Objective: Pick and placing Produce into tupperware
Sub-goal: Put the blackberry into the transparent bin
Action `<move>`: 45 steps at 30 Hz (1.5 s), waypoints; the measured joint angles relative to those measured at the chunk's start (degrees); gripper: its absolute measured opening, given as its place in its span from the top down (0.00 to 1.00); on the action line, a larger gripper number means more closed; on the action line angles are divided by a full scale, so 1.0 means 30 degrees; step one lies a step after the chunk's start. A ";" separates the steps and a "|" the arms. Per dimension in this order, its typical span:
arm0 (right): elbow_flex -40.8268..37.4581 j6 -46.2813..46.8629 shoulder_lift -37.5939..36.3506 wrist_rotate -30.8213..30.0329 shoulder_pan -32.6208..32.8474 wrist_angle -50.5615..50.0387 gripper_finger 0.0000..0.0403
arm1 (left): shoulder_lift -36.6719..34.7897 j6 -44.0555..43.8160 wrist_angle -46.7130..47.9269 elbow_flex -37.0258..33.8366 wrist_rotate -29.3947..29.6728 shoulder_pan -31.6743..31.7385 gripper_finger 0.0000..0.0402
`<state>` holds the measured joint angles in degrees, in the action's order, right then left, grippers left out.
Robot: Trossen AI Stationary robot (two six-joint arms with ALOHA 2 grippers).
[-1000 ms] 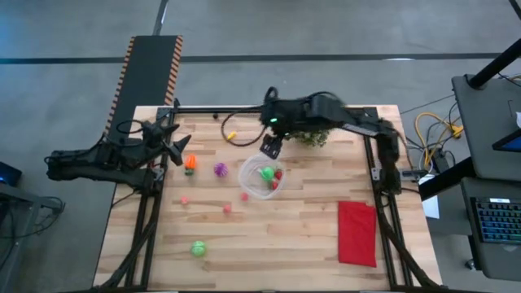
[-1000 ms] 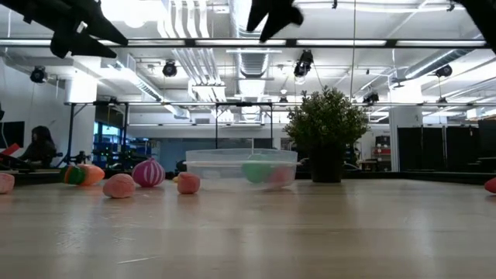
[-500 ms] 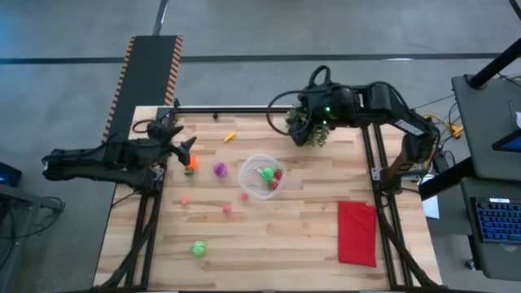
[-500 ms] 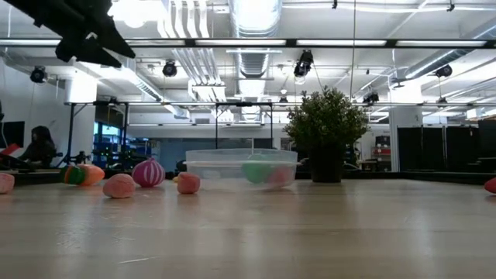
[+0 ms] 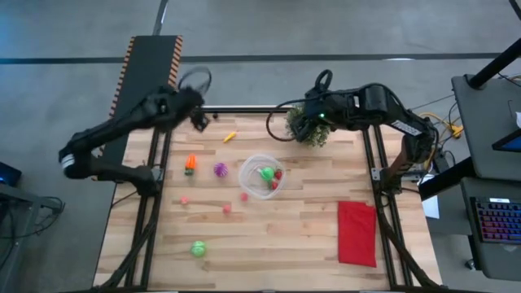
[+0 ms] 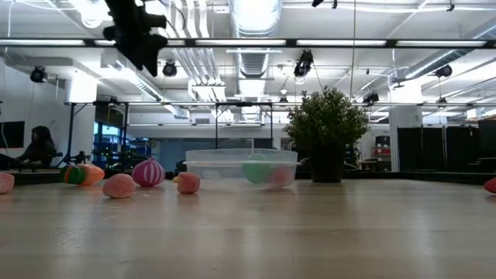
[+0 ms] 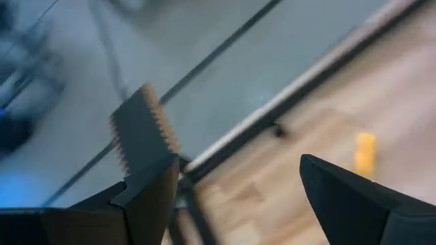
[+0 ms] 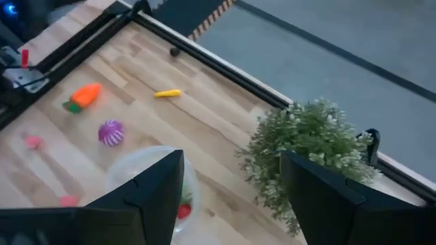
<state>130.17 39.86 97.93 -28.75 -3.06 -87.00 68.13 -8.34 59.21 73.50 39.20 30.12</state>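
Now left gripper (image 5: 198, 119) up high over table's far left edge, fingers apart, holding nothing. Right gripper (image 5: 303, 122) over potted plant (image 5: 310, 130), fingers apart, empty. Clear bowl (image 5: 260, 177) mid-table, green and red toys inside. Orange carrot (image 5: 190, 163), purple ball (image 5: 220, 169) beside bowl.

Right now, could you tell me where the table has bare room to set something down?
The widest bare patch lies between the green ball and the red cloth, below the tupperware. The far right corner past the potted plant is also free. It is crowded left of the bowl, around the carrot and purple piece.
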 joint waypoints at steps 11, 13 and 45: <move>-0.0791 -0.0583 -0.1531 -0.0640 0.0996 -0.0969 0.42 | 0.5372 -0.0015 -0.0052 0.2803 -1.4189 0.8801 0.28; -0.1447 -0.0476 -0.2265 -0.0789 0.0996 -0.1018 0.42 | 0.6059 0.0052 0.0174 0.2729 -1.4290 0.9256 0.28; -1.2958 0.2475 -1.1918 -0.1457 0.0981 0.0787 0.42 | 1.1198 -0.3602 -0.1290 0.2490 -1.4127 0.8629 0.28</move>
<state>91.29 47.28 62.17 -33.12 -0.12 -84.64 101.72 -19.15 55.34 80.97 -3.18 56.00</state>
